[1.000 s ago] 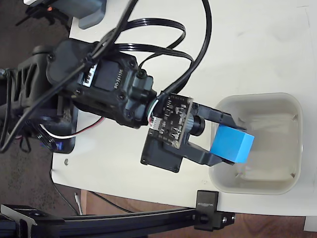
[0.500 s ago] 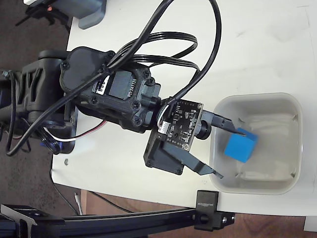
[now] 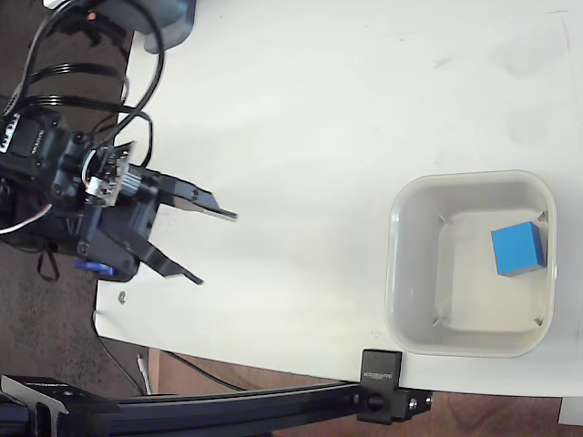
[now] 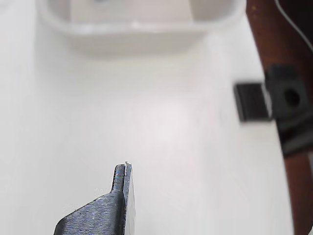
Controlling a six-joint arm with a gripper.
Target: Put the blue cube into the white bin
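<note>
The blue cube (image 3: 517, 248) lies on the floor of the white bin (image 3: 472, 187), close to its right wall in the fixed view. My gripper (image 3: 217, 248) stands open and empty far to the left of the bin, over the white table near its left edge. In the wrist view one dark fingertip (image 4: 122, 172) shows at the bottom, and the white bin (image 4: 137, 28) sits blurred along the top edge; the cube is not clear there.
A black clamp (image 3: 390, 391) on a metal rail grips the table's lower edge below the bin; it also shows as the black clamp (image 4: 274, 100) at the right of the wrist view. A grey box (image 3: 164, 18) stands at the top left corner.
The gripper opened and let go of the blue cube, which dropped to the bin's floor and settled near the right wall. The arm then pulled back far to the left.
</note>
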